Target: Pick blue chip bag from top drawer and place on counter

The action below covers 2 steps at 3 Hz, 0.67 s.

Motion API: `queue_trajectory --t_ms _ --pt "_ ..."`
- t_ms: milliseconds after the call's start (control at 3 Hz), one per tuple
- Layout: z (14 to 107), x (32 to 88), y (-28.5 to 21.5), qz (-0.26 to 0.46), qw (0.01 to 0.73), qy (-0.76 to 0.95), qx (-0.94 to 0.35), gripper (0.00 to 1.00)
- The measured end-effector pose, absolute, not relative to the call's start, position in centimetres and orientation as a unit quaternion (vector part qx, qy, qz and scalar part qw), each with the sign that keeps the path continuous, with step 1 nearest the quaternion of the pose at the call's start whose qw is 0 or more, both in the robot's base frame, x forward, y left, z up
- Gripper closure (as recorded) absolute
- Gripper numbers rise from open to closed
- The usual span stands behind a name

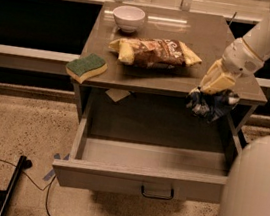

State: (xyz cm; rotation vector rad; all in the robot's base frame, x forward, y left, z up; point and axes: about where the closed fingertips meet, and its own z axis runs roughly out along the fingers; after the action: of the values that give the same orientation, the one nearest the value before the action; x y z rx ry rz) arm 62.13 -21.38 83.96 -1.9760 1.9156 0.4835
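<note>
Blue chip bag (213, 105) hangs clamped in the gripper (209, 91), whose fingers are closed on the bag's top. Bag and gripper sit at the right end of the bench (211, 35), level with its front edge and above the right side of the open top drawer (139, 179). Drawer handle (156, 192) is centred on the front panel. On the bench: brown-and-yellow snack bag (153, 52), white bowl (129, 17), and green sponge (86, 66) overhanging the front-left corner.

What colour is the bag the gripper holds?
Dark blue with white patches, camera view; the gripper holds the blue chip bag at the front edge of the counter.
</note>
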Motion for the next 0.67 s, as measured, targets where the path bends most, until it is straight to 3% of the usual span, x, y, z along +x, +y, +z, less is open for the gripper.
queue_trajectory --t_ms 667 --pt "91.6 68.3 -25.6 0.039 0.253 0.686 -0.681 1.00"
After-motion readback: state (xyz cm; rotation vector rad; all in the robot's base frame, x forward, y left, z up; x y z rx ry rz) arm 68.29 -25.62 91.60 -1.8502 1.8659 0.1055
